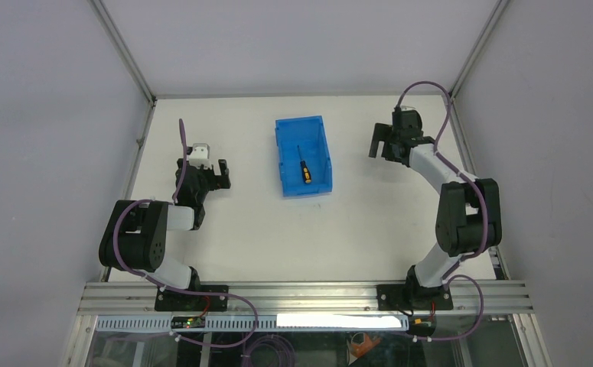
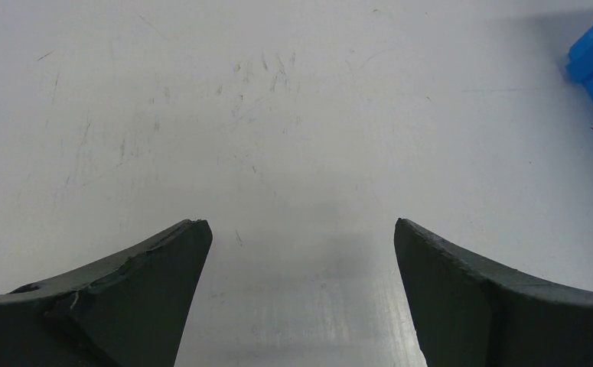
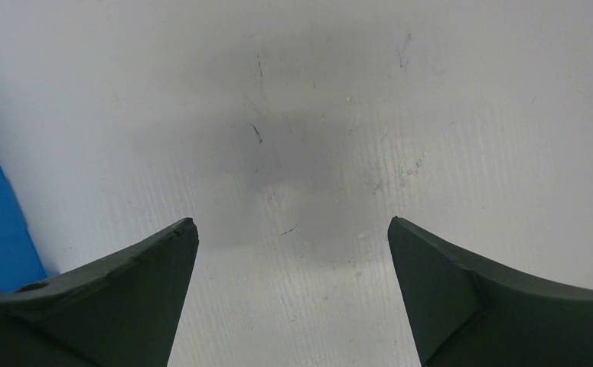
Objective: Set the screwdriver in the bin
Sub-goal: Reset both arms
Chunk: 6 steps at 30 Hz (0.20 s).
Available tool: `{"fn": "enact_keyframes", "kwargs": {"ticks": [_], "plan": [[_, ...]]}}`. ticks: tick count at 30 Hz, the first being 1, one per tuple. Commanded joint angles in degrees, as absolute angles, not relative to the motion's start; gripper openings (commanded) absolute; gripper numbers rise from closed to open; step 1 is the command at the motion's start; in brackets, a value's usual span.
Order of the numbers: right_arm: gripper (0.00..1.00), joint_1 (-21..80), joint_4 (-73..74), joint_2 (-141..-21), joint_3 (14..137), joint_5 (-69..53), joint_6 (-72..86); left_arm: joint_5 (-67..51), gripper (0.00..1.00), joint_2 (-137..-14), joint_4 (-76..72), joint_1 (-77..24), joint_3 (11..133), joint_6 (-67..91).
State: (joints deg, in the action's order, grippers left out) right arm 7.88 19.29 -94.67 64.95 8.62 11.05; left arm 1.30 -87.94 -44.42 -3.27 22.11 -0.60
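While the screwdriver point(image 1: 304, 170) lies inside the bin point(image 1: 280, 151), left pincer point(image 2: 301, 222) and right pincer point(image 3: 291, 221) spread wide, empty.

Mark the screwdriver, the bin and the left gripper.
screwdriver point(image 1: 304, 170), top view, on its handle.
bin point(image 1: 281, 157), top view, left wall.
left gripper point(image 2: 299, 223), left wrist view, midway between the open jaws.

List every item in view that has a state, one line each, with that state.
screwdriver: lying flat inside the bin, handle toward the near end, not held.
bin: upright on the table, open top, holding the screwdriver.
left gripper: jaws wide apart, empty, over bare table to the left of the bin.
right gripper: jaws wide apart, empty, over bare table to the right of the bin.
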Motion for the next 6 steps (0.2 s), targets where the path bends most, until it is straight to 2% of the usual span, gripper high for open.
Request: {"fn": "enact_keyframes", "kwargs": {"ticks": [1,6], "plan": [[0.99,7.0,15.25,-94.81,65.21,8.0,12.45,0.09,0.99,-86.31,-45.88,-2.7,21.97,-0.16],[0.99,6.67,15.33,-95.08,65.55,7.61,13.13,0.09,0.99,-86.31,-45.89,-2.68,21.97,-0.14]]}}
